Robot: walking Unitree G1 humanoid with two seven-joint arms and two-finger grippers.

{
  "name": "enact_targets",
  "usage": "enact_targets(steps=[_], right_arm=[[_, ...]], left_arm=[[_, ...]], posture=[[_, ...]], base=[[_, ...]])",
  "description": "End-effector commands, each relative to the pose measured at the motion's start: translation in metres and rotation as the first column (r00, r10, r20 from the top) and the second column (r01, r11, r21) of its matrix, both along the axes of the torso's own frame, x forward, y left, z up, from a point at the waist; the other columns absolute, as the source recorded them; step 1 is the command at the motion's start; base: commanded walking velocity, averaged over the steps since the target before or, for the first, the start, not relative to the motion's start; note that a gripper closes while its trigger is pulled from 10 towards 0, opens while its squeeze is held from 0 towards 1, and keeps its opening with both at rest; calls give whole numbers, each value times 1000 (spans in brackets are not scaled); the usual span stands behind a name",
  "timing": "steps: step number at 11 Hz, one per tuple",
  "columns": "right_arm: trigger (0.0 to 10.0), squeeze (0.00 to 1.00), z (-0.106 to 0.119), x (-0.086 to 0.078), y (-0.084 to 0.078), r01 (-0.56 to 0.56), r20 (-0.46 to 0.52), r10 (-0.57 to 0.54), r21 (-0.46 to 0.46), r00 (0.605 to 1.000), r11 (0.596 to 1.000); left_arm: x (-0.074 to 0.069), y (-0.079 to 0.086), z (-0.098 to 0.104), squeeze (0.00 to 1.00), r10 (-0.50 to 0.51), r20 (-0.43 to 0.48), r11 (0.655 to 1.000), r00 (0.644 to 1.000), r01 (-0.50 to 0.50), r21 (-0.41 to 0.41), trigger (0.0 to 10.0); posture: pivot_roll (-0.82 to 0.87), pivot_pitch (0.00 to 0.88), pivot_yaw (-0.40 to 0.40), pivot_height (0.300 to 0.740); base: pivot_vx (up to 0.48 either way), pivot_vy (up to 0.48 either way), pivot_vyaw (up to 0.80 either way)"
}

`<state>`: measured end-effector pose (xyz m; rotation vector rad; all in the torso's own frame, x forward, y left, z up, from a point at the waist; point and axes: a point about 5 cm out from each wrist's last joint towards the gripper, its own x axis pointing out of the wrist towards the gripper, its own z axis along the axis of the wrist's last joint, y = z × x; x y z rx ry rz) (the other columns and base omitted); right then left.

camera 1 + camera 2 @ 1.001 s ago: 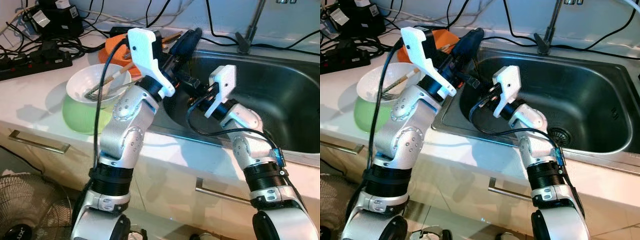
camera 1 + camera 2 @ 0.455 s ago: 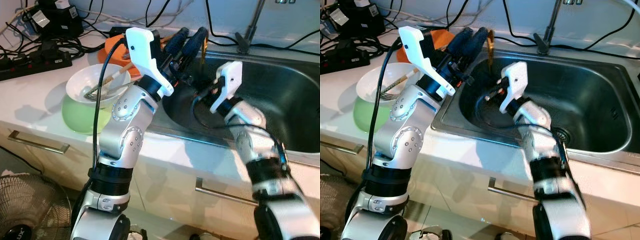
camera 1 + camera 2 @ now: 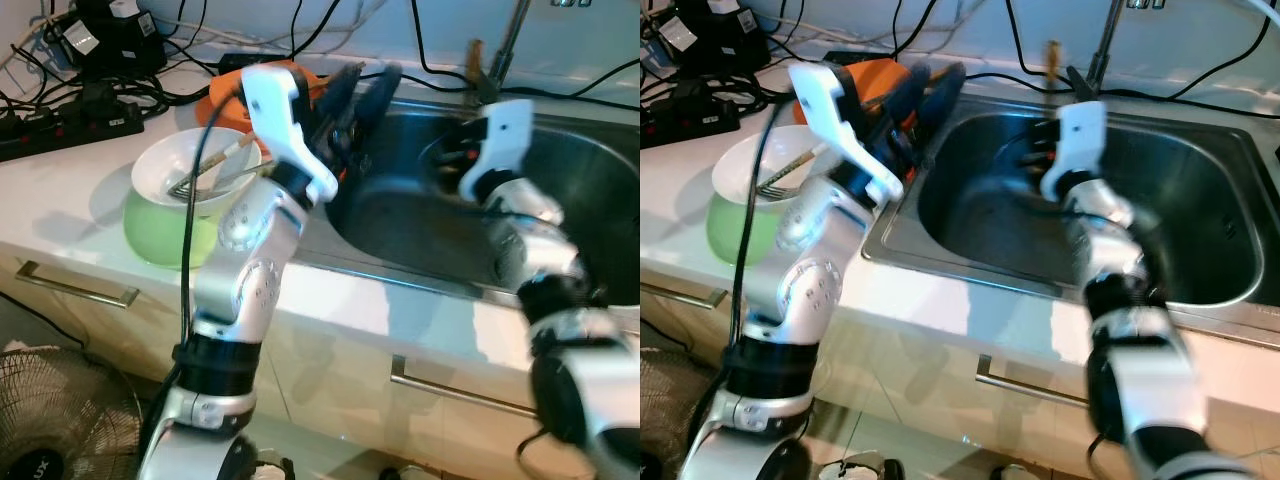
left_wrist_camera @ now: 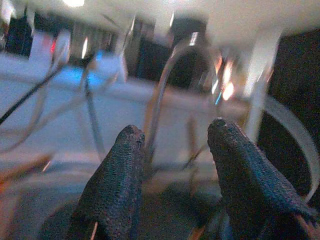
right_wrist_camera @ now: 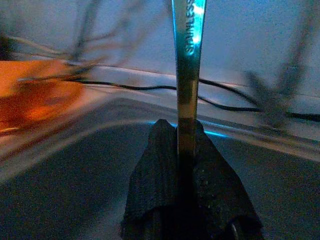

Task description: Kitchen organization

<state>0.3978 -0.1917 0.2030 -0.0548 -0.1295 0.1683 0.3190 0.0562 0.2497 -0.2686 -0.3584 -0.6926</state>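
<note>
Right end effector [image 5: 186, 150] clamps utensil [image 5: 187, 60] above sink [image 3: 1200, 190].

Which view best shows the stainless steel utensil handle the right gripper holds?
The right wrist view: the stainless steel utensil handle stands sharp, clamped in the right gripper, its lettering legible. Both eye views show only its small blurred tip above the steel sink.

The white tabletop [image 3: 70, 190] carried a green plate [image 3: 160, 235] with a white bowl [image 3: 195, 170] on it, an orange dish [image 3: 225, 90] behind, and black power strips [image 3: 70, 120] with cables; a steel sink [image 3: 1200, 210] was set into it.
</note>
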Motion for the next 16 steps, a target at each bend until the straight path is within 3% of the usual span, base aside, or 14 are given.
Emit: enact_targets(steps=[1, 5, 6, 8, 16], right_arm=[[10000, 0, 7, 4, -9, 60, 0, -60, -4, 998, 998], [10000, 0, 1, 7, -15, 112, -49, -114, -38, 992, 993], [10000, 0, -7, 7, -15, 134, -86, -138, -55, 987, 989], [10000, 0, -20, 6, -13, 147, -140, -157, -76, 978, 986], [10000, 0, -56, -1, 5, 111, -273, -147, -142, 951, 984]], left_arm=[[3, 0, -22, 0, 24, -80, 996, 997, -18, 84, 10000], [5, -1, -51, 0, 66, -193, 979, 979, -26, 203, 10000], [3, -3, -65, 0, 68, -229, 958, 971, 0, 286, 10000], [0, -7, -78, 0, 77, -267, 933, 961, 25, 359, 10000], [-7, -7, -104, 0, 115, -398, 879, 910, 94, 468, 10000]], posture=[[128, 44, 31, 740], [134, 50, 20, 740], [135, 50, 19, 740], [144, 45, 8, 740], [173, 17, -9, 740]], base=[[0, 0, 0], [0, 0, 0], [0, 0, 0], [0, 0, 0], [0, 0, 0]])
